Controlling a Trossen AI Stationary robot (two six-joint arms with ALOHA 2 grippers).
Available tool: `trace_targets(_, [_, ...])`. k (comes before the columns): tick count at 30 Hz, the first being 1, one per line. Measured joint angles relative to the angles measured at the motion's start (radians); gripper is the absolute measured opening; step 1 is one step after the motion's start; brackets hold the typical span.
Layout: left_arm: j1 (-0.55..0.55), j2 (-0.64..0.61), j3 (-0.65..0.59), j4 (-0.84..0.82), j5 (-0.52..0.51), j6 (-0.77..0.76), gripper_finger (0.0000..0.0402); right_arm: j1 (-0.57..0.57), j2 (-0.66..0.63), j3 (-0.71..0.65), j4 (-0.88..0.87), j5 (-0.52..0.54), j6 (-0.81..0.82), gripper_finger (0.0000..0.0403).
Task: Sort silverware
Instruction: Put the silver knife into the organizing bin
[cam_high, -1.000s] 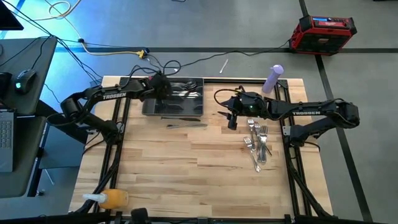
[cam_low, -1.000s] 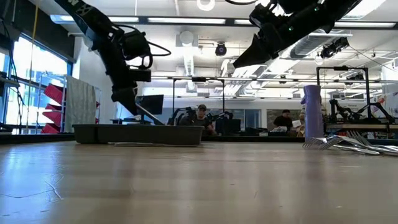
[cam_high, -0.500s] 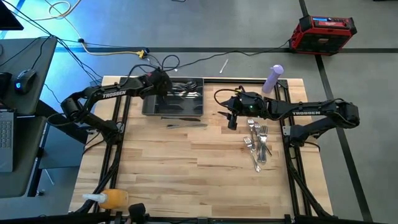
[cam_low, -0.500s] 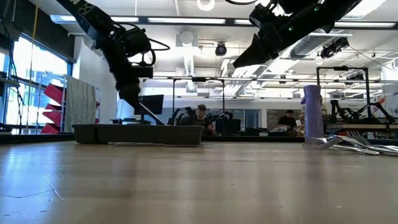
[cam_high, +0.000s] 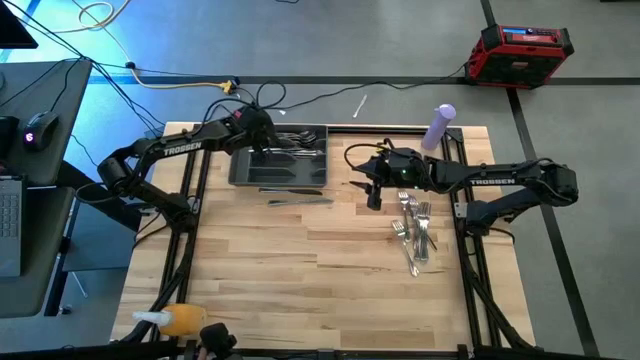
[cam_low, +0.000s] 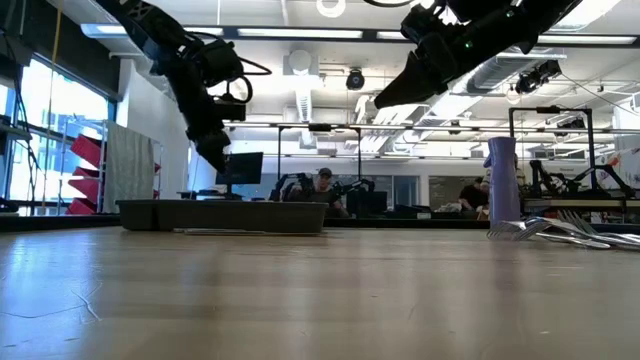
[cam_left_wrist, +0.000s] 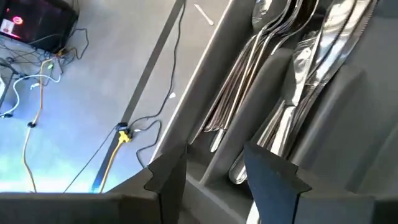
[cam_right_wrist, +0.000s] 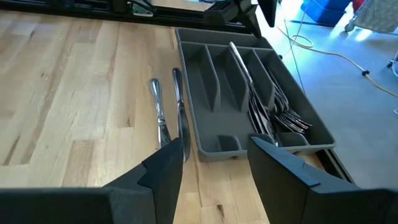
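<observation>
The dark grey tray (cam_high: 240, 176) stands at the table's far side, with forks and spoons (cam_left_wrist: 273, 62) lying in its compartments. My left gripper (cam_high: 262, 138) hangs open above the tray's far left part, nothing between its fingers (cam_left_wrist: 168, 180). More silverware (cam_high: 415, 226) lies in a loose pile at the table's right. Two slim pieces (cam_right_wrist: 160, 113) lie on the wood along the tray's near side. My right gripper (cam_high: 372, 194) hovers open between tray and pile, high above the table (cam_low: 395, 95), holding nothing.
A purple bottle (cam_high: 438, 127) stands at the far right corner, beyond the pile. A yellow bottle (cam_high: 180, 320) lies at the near left corner. Bare wood (cam_high: 300, 265) fills the table's middle and near half. People sit in the room behind (cam_low: 322, 190).
My left gripper has opened and risen a little above the tray. The slim piece that slanted from its fingers down into the tray no longer hangs there; it has gone down into the tray.
</observation>
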Motion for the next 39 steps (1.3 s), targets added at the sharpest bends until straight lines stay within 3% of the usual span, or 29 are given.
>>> trace_targets(6, [-0.017, 0.005, 0.018, -0.052, 0.176, -0.003, 0.0142, 0.000, 0.000, 0.000, 0.000, -0.029, 0.000, 0.0167])
trace_targets(13, [0.057, 0.073, 0.017, -0.173, 0.158, -0.099, 0.0086, 0.000, 0.000, 0.000, 0.001, -0.032, 0.000, 0.0167])
trace_targets(19, [0.083, 0.082, 0.020, -0.247, 0.060, -0.152, 0.0040, 0.000, 0.000, 0.000, 0.002, -0.032, 0.000, 0.0167])
trace_targets(24, [0.092, 0.082, 0.057, -0.363, 0.038, -0.225, 0.0007, 0.000, 0.000, 0.000, 0.006, -0.032, 0.000, 0.0167])
trace_targets(29, [0.120, 0.104, 0.067, -0.416, 0.111, -0.282, 0.0002, 0.000, 0.000, 0.000, 0.008, -0.032, 0.000, 0.0167])
trace_targets(39, [0.116, 0.200, 0.067, -0.334, 0.105, -0.283, 0.0000, 0.000, 0.000, 0.000, 0.009, -0.032, 0.008, 0.0167])
